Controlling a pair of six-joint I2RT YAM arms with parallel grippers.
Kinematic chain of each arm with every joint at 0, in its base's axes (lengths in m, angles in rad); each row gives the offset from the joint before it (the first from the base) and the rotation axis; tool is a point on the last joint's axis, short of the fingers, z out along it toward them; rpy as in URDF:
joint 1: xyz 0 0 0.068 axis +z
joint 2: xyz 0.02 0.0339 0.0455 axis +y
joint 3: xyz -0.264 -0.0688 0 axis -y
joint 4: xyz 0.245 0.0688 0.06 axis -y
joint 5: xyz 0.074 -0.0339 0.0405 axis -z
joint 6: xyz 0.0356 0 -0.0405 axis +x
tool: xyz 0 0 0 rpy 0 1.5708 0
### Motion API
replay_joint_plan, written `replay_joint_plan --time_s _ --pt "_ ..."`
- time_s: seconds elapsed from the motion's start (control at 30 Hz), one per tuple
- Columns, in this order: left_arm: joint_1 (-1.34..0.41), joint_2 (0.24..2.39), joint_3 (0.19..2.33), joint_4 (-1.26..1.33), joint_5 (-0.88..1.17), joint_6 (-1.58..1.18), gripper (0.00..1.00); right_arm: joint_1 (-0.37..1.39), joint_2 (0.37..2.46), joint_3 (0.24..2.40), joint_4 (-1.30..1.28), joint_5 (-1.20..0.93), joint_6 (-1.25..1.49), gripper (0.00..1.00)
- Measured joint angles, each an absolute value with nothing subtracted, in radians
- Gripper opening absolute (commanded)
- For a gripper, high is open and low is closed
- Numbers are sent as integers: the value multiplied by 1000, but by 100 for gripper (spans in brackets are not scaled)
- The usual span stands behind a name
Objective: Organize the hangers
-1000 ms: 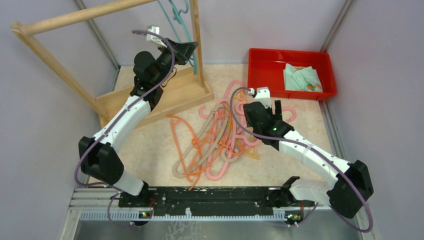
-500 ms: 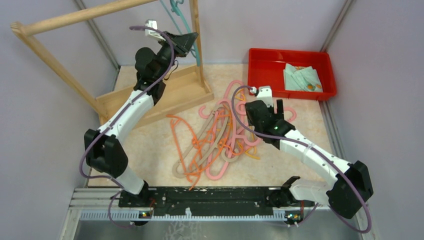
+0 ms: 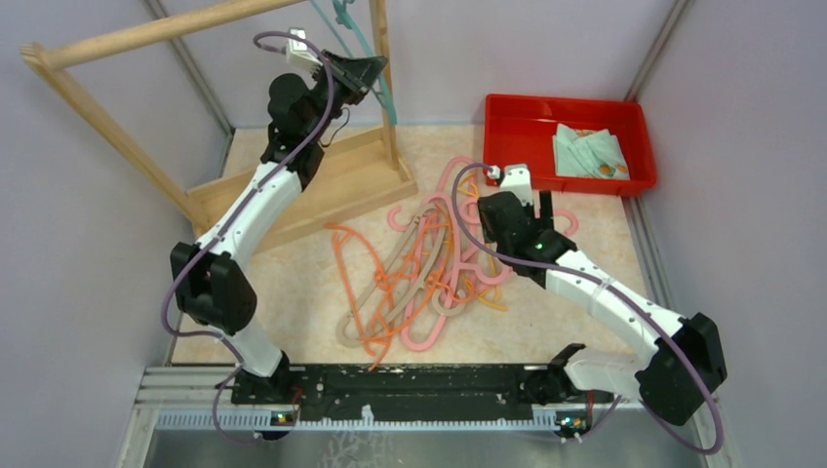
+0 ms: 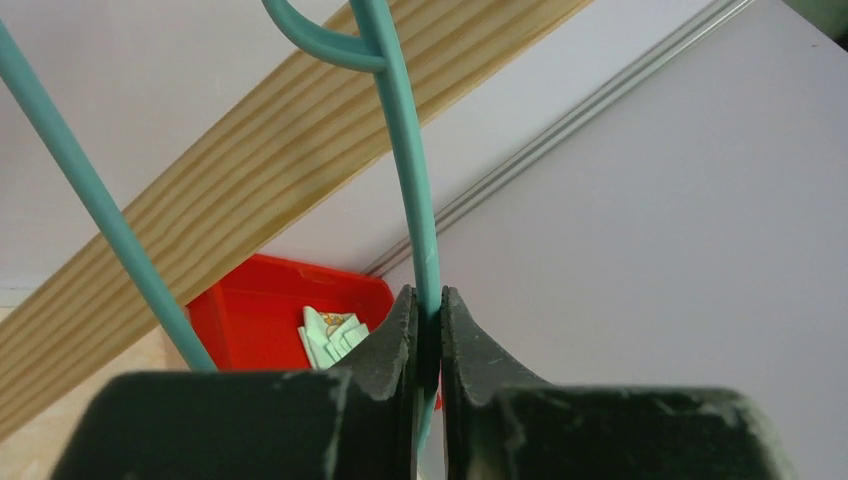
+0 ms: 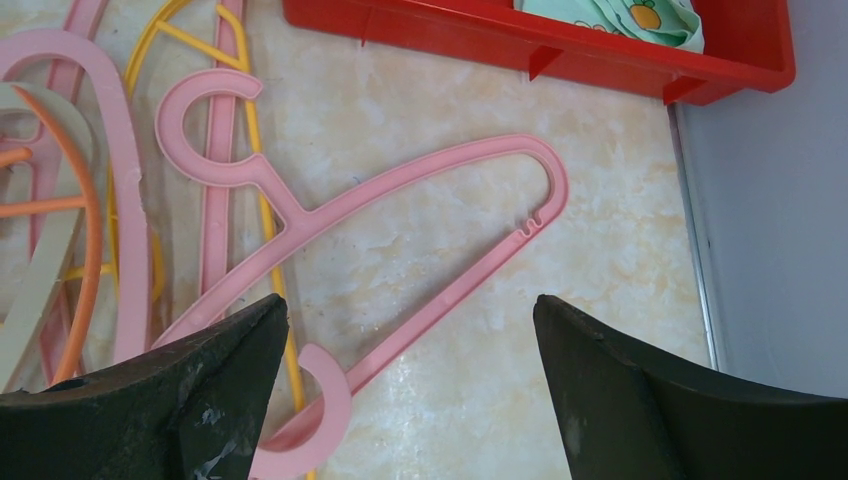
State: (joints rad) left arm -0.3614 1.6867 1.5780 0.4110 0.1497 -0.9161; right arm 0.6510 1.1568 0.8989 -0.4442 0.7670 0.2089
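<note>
**One teal hanger [image 4: 415,200] pinched up at the rack, the rest heaped on the table**

The left pincer [image 4: 428,330] is raised high beside the wooden rack [image 3: 332,190], which stands in the table's [image 3: 302,292] far left corner. Its jaws are closed tight on a thin bar of the teal hanger. The hanger's top runs out of view, so I cannot tell whether it hangs on the rail.

The right pincer [image 5: 410,305] hovers with its jaws spread wide and holding nothing, above a pink hanger [image 5: 440,300] lying flat towards the right edge.

A tangled heap of hangers [image 3: 419,273], pink, orange, beige and yellow, covers the middle of the table. A red tray [image 3: 507,136] with a folded cloth [image 3: 588,151] in it sits in the far right corner.
</note>
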Motion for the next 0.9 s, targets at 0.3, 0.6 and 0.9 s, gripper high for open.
replay_joint_plan --time_s 0.3,0.6,0.9 --pt "-357 1806 1714 274 333 -929 84 649 1163 899 -452 754 211 99" --pt "-331 1694 1617 246 401 -787 100 649 1163 899 -449 731 208 99" --pt "-318 1421 1369 262 422 -653 100 645 1168 899 -426 636 205 97"
